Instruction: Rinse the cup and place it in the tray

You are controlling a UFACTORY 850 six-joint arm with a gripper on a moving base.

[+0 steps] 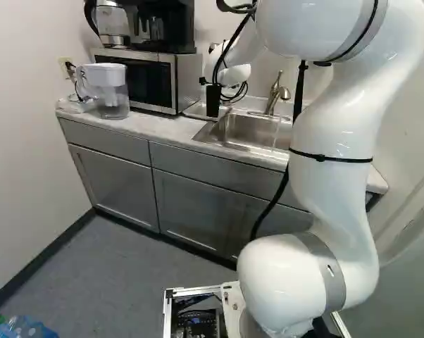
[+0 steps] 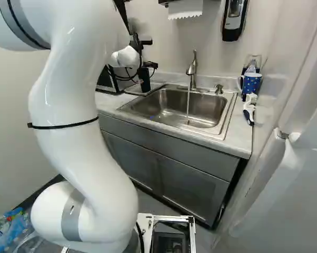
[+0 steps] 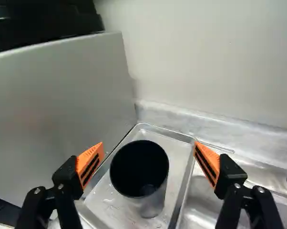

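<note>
Black inside, the cup point(image 3: 142, 179) stands upright in the tray point(image 3: 174, 148): probably light, stiff, slippery; best held across its upper walls. Gripper point(image 3: 148, 150) empty, fingers apart.

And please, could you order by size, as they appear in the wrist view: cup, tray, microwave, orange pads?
1. Microwave
2. Tray
3. Cup
4. Orange pads: the two look alike in size, so I do not rank them against each other.
</note>
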